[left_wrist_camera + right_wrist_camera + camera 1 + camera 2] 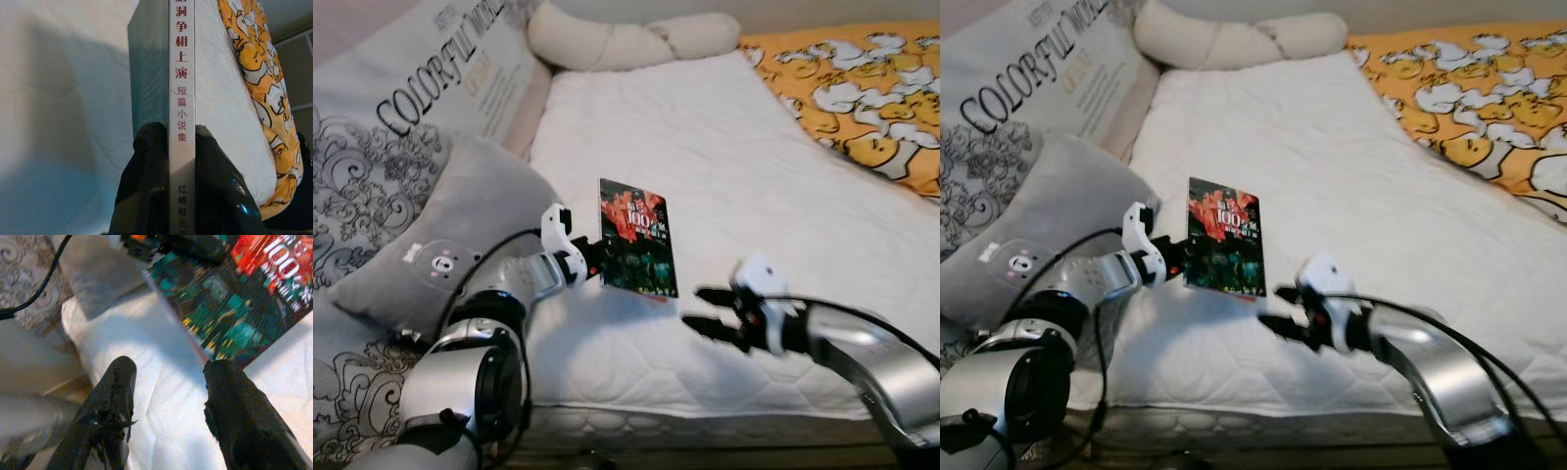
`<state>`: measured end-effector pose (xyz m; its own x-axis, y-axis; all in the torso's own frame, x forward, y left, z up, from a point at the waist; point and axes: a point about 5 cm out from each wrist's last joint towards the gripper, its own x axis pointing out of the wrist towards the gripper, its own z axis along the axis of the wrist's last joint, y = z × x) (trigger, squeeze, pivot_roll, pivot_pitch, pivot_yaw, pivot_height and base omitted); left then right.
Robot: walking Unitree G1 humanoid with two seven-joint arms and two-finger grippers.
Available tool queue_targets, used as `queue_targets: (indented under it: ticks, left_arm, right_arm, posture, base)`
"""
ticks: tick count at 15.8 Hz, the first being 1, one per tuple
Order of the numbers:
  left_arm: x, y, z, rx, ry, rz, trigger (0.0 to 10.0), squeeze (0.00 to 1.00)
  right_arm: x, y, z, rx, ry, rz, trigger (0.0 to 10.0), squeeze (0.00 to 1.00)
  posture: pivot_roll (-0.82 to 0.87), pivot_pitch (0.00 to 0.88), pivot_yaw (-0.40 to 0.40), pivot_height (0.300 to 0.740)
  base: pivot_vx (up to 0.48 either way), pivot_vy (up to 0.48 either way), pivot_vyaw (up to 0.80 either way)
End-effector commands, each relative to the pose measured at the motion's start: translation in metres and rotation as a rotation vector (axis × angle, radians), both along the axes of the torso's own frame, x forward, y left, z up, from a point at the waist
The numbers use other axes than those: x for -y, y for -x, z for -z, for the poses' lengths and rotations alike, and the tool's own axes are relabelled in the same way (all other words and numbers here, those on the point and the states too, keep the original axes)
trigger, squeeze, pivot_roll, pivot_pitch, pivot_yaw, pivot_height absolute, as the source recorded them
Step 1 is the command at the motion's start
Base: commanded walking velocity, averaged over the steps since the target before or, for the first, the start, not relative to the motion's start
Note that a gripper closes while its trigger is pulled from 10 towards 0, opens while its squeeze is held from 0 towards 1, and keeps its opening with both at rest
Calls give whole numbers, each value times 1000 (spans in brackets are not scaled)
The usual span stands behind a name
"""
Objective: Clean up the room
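**Silver arms, black fingers, white wrist blocks**

The left arm (470, 377) is built of rounded silver-grey shells with a large dark circular joint cover near the shoulder. A thin black cable (470, 279) loops along its forearm. A white block (555, 227) sits at the wrist, beside a small red-and-black fitting. The left end effector (182, 147) has two glossy black fingers (142, 186), broad and rounded at the tips.

The right arm (871, 367) is a smooth, curved silver shell with a black cable running along its upper edge. Its wrist carries a white housing (762, 274). The right end effector (168, 369) has two long black fingers (237, 411), matte and slightly scuffed, tapering to blunt ends.
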<state>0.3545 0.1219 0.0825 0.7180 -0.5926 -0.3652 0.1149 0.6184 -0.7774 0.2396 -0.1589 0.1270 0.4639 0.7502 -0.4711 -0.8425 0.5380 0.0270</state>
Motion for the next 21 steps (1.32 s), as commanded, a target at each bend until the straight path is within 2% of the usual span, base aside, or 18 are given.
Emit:
queue_targets:
  ticks: [1,2,3,7,8,9,10,12,14,16,18,20,21]
  left_arm:
    - [-2,-7,-9,57,-4,-24,10000,0]
    - [-4,-7,-6,60,-53,-30,10000,0]
    - [-10,-4,4,49,-174,-39,10000,0]
    - [-8,-1,13,42,-237,-18,10000,0]
    - [-9,0,14,42,-246,-28,10000,137]
    - [-14,0,15,37,-272,-50,10000,616]
    - [-20,0,17,37,-313,-66,10000,1000]
    - [-25,1,19,33,-358,-73,10000,1000]
    - [-36,1,21,34,-441,-83,10000,1000]
    - [-41,1,20,34,-458,-93,10000,1000]
    - [-48,1,20,38,-513,-79,10000,1000]
    - [-62,3,21,42,-590,-75,10000,1000]
    - [-75,4,19,57,-640,-74,10000,1000]
  right_arm:
    - [0,3,-8,4,-17,-11,10000,0]
    - [0,6,-10,-4,-15,-14,10000,0]
    - [3,13,-10,-27,-2,-17,10000,0]
    - [5,28,-12,-67,27,-7,10000,0]
    - [6,30,-12,-69,35,-4,10000,0]
    - [7,32,-12,-74,46,-1,10000,0]
    - [9,34,-12,-77,53,3,10000,0]
    - [10,35,-12,-79,59,10,10000,0]
    - [8,36,-11,-78,64,25,10000,0]
    - [7,36,-11,-76,63,27,10000,0]
    - [6,34,-11,-74,63,27,10000,0]
    - [5,33,-9,-72,63,29,10000,0]
    - [4,29,-6,-69,57,44,10000,0]
  posture:
    - [-243,69,141,740]
    - [-251,77,140,740]
    - [-273,94,131,740]
    - [-317,125,133,740]
    - [-326,134,137,740]
    - [-332,140,140,740]
    - [-334,144,144,740]
    - [-329,151,155,740]
    - [-320,155,166,740]
    - [-313,152,170,740]
    - [-308,144,170,740]
    - [-295,129,162,740]
    - [-275,101,152,740]
  base:
    - [0,0,0]
    - [0,0,0]
    - [0,0,0]
    - [0,0,0]
    - [0,0,0]
    - [0,0,0]
    - [0,0,0]
    - [0,0,0]
    - [0,0,0]
    - [0,0,0]
    - [0,0,0]
    - [0,0,0]
    - [0,0,0]
